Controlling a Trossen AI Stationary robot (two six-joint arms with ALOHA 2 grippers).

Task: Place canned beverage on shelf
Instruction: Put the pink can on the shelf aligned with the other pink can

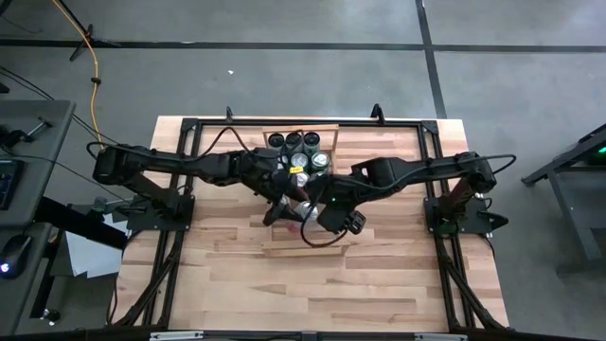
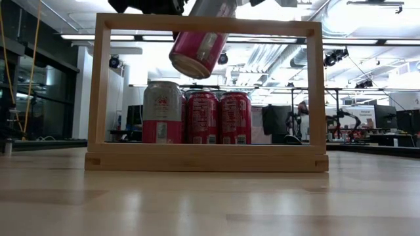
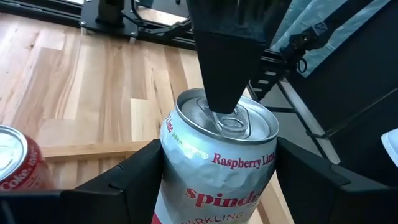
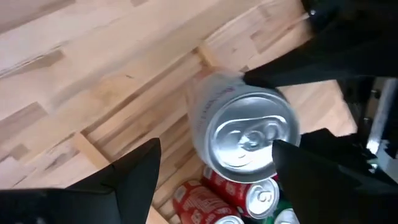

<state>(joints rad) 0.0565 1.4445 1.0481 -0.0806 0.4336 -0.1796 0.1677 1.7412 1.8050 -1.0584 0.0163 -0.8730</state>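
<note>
Left claw point(image 3: 217, 180) pinches a Spindrift can point(image 3: 217, 155) ("Raspberry Lime"); right claw point(image 4: 214, 165) spread beside it.

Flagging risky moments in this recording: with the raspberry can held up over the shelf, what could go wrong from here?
1. The pink raspberry sparkling-water can hangs tilted above the light-wood slatted shelf; set down like that, it may tip over.
2. The red and pink cans standing on the shelf are packed close beneath it, so lowering it could knock them.
3. The left claw holds the can while the right claw sits close; they could collide.

Shelf point(image 2: 203, 157) front free, cans point(image 2: 197, 118) behind
</note>
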